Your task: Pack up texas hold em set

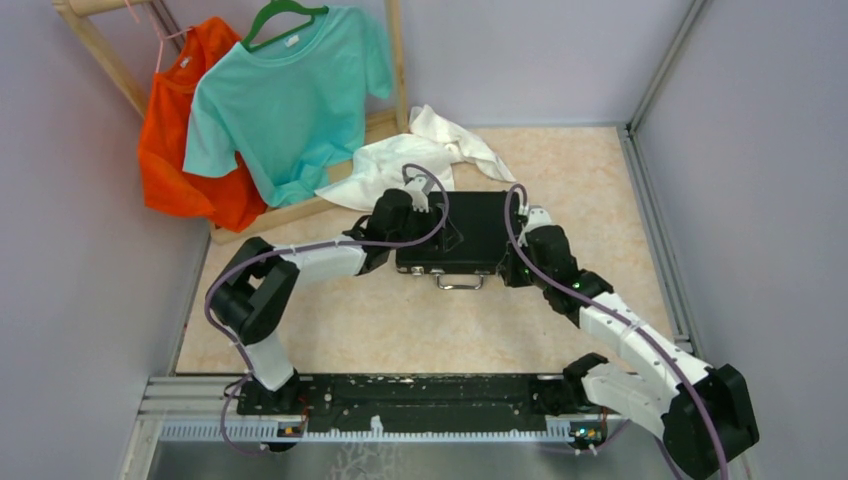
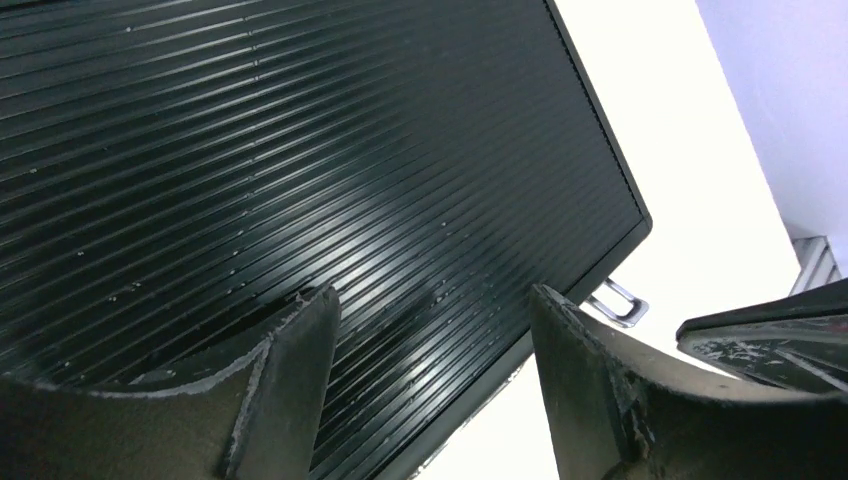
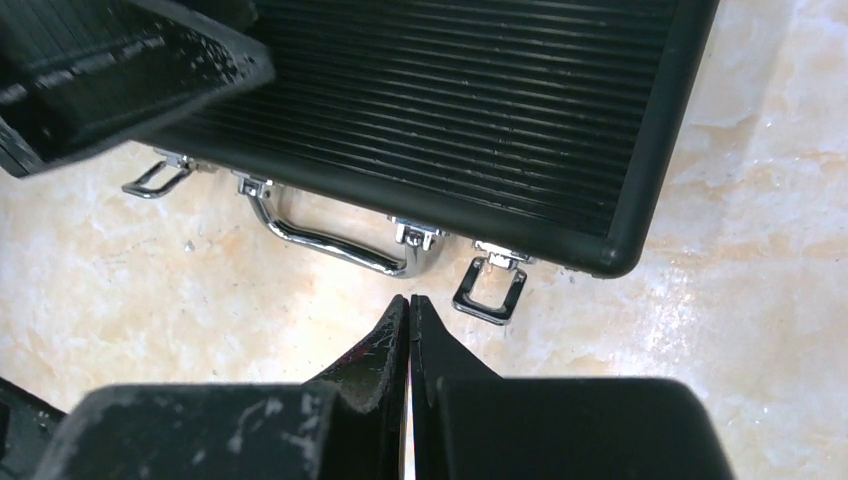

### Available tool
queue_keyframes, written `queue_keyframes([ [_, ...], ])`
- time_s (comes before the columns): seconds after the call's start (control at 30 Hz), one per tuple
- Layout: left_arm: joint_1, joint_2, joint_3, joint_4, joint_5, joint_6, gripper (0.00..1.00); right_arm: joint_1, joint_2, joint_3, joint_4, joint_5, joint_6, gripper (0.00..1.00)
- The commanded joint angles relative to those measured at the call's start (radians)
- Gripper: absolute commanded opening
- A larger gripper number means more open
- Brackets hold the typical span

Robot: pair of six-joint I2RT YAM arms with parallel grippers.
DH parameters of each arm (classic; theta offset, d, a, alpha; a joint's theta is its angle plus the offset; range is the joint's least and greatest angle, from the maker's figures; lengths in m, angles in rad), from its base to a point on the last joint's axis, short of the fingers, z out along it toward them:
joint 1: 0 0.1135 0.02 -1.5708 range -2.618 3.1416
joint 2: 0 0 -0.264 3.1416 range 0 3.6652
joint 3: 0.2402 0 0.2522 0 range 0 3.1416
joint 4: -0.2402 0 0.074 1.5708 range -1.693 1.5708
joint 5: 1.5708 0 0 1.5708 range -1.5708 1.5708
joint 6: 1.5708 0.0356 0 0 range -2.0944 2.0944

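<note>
The case [image 1: 470, 232] lies shut in the middle of the table [image 1: 400, 320], its handle [image 3: 330, 243] toward the arms. The left gripper [image 2: 430, 300] hangs over the ribbed lid, fingers spread wide. The right gripper [image 3: 410, 302] is pinched together and empty, just before the handle and a folded-out latch [image 3: 490, 292].

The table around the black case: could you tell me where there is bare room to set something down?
Bare tabletop lies between the handle of the case and the arm bases, and right of the case up to the wall rail. Behind and left it is crowded: white cloth, shirts.
</note>
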State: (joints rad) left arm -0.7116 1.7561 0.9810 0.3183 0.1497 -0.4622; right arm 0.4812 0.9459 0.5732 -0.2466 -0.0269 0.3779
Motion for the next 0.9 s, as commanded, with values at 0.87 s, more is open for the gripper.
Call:
queue_keyframes([
  [0.87, 0.058, 0.046, -0.130, -0.018, 0.053, -0.045, 0.77, 0.000, -0.003, -0.231, 0.079, 0.047, 0.165, 0.00],
])
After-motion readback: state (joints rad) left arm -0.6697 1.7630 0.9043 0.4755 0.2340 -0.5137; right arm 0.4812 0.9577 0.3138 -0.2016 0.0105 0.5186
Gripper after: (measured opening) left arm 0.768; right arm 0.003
